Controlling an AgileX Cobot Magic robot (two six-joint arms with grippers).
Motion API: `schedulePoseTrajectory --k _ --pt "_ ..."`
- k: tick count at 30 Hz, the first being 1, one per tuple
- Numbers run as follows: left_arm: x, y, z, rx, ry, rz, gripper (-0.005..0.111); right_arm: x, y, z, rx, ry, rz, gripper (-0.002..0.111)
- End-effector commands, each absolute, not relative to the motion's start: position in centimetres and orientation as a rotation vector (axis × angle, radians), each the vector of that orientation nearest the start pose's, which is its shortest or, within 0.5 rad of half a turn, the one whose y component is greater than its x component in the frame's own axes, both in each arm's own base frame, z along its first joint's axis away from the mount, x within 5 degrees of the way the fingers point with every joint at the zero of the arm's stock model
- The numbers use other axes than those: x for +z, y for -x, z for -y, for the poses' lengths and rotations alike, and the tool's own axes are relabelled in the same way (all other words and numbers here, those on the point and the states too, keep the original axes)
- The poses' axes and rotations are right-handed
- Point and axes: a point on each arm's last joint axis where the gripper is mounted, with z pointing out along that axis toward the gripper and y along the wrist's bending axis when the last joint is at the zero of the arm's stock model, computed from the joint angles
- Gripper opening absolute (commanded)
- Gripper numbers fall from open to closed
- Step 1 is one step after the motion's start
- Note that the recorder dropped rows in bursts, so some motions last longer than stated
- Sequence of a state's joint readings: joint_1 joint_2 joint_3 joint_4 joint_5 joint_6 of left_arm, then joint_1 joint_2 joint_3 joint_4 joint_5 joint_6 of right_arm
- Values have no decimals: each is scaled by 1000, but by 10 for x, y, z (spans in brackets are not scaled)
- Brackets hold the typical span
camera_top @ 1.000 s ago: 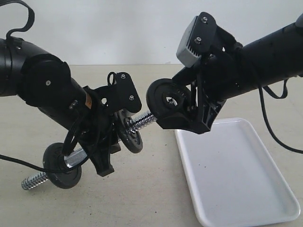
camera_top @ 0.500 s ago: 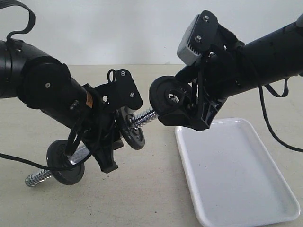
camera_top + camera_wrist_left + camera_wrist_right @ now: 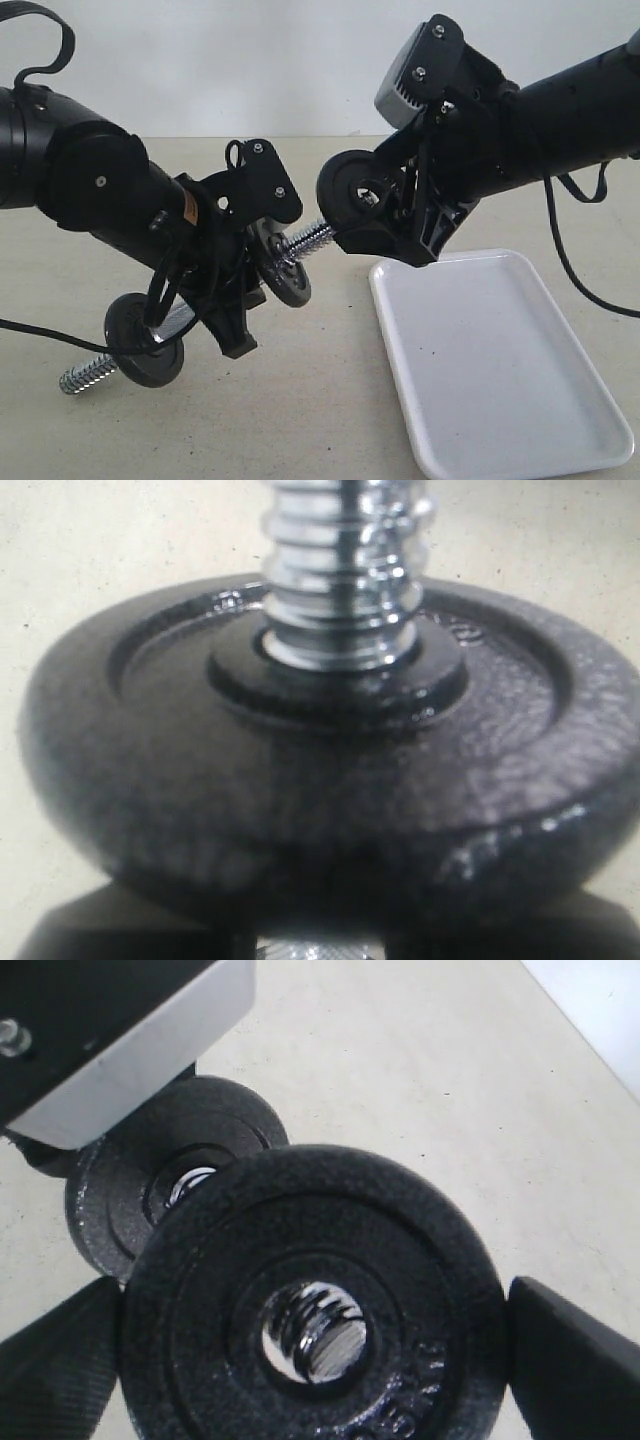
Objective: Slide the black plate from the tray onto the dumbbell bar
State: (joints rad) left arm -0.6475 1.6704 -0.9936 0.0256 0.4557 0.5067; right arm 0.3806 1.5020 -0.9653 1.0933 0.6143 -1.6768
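My right gripper (image 3: 388, 215) is shut on the black plate (image 3: 345, 190), held on edge above the table left of the tray (image 3: 500, 370). In the right wrist view its fingers (image 3: 575, 1360) clamp the plate's (image 3: 320, 1300) rim, and the dumbbell bar's threaded tip (image 3: 322, 1332) shows inside the centre hole. The left gripper (image 3: 225, 290) is shut on the dumbbell bar's (image 3: 305, 243) middle, holding it tilted up to the right. Two black discs sit on the bar, one near the upper end (image 3: 280, 268) and one near the lower end (image 3: 145, 342). The upper disc (image 3: 320, 780) fills the left wrist view.
The white tray lies at the right front of the beige table (image 3: 320, 420) with nothing on it. The bar's lower threaded end (image 3: 85, 375) hangs close above the table at the left. Both black arms crowd the middle.
The left arm has shifted the bar a little right and up. The right gripper has tilted and shifted the plate, and the bar's tip now meets the plate's hole.
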Motion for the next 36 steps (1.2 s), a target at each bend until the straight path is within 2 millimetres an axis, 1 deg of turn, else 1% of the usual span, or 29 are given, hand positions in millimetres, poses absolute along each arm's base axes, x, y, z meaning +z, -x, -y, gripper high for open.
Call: schedulePoseTrajectory --k 1,4,7,10,15,21,36 --pt "241 -276 209 -70 -1268 -1965 4 279 -267 -159 499 1310 -1754 0" --pt "241 -277 210 -76 -1256 -1969 4 285 -264 -157 488 1305 -1733 0" --pt "242 -277 210 -81 -1243 -1971 4 290 -265 -148 498 1277 -1736 0" --pt "242 -277 210 -81 -1243 -1971 4 293 -268 -136 568 1220 -1752 0" --pt "242 -277 210 -82 -1242 -1969 4 296 -270 -124 642 1190 -1732 0" --pt "242 -277 210 -82 -1240 -1966 4 299 -265 -126 706 1225 -1679 0" --pt "242 -277 210 -82 -1239 -1964 4 300 -262 -127 736 1254 -1656 0"
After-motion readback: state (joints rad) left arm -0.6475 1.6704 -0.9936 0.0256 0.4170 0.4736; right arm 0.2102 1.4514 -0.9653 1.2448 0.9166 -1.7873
